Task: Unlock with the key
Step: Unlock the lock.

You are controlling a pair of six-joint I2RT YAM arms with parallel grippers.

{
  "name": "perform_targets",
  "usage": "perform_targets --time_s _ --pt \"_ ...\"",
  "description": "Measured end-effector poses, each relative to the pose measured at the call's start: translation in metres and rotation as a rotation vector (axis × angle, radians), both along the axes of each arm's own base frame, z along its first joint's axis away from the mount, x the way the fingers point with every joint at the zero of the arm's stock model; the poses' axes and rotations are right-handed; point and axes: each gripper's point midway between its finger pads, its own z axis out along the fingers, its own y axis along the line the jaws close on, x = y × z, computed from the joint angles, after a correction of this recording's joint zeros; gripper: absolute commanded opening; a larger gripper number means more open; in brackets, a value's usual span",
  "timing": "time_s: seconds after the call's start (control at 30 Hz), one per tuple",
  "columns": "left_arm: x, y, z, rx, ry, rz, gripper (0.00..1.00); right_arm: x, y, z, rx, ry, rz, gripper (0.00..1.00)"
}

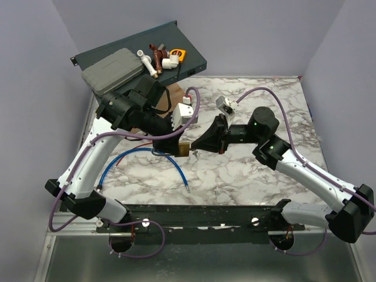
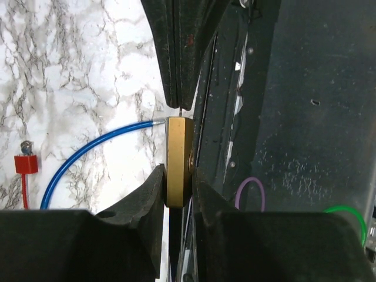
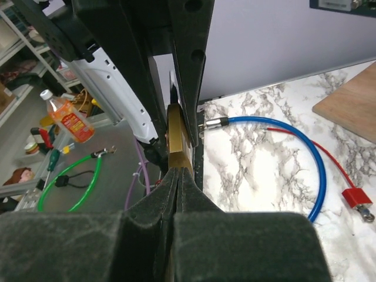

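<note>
**Two pincers, one padlock between them**

From above, the left pincer and the right pincer are seen tip to tip over the marble table, with the brass padlock caught where they meet. A blue cable is laid just on the near side of the left pincer. The key cannot be made out from this height.

In the left wrist view, the left pincer's fingers are closed on the lower part of the padlock, one on each flat side. Straight ahead of them, the right pincer's fingers are pressed together. A thin grey sliver, taken to be the key, is gripped at their tips and touches the facing edge of the padlock. The cable's metal end is seen just left of the padlock, and a red tag lies well off to the left.

In the right wrist view, the right pincer's fingers are shut flat against each other, and the key is hidden between them. The padlock's narrow edge stands directly ahead of the tips, clamped by the left pincer from beyond. To the right of the pincer, the blue cable, a red wire and a wooden board are seen on the table.
</note>
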Motion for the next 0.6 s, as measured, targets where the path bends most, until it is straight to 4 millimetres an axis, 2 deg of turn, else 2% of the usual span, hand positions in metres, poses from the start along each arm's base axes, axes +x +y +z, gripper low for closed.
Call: perform_targets --time_s 0.07,0.13,0.2,0.43,0.6 --pt "0.002 -0.001 0.005 -0.027 0.004 0.009 0.00 0.003 0.000 0.001 0.002 -0.013 -0.019 0.17" --pt "0.004 -0.004 0.009 -0.052 0.000 0.008 0.00 0.003 -0.001 0.002 -0.003 -0.027 -0.032 0.25" --pt "0.006 -0.007 0.012 -0.070 -0.011 0.004 0.00 0.003 -0.001 0.005 -0.010 -0.037 -0.045 0.29" --pt "0.009 -0.010 0.012 -0.086 -0.022 -0.001 0.00 0.009 -0.007 0.028 -0.001 -0.097 -0.120 0.40" --pt "0.008 -0.009 0.009 -0.079 -0.017 -0.005 0.00 0.008 -0.011 0.032 -0.002 -0.115 -0.133 0.37"
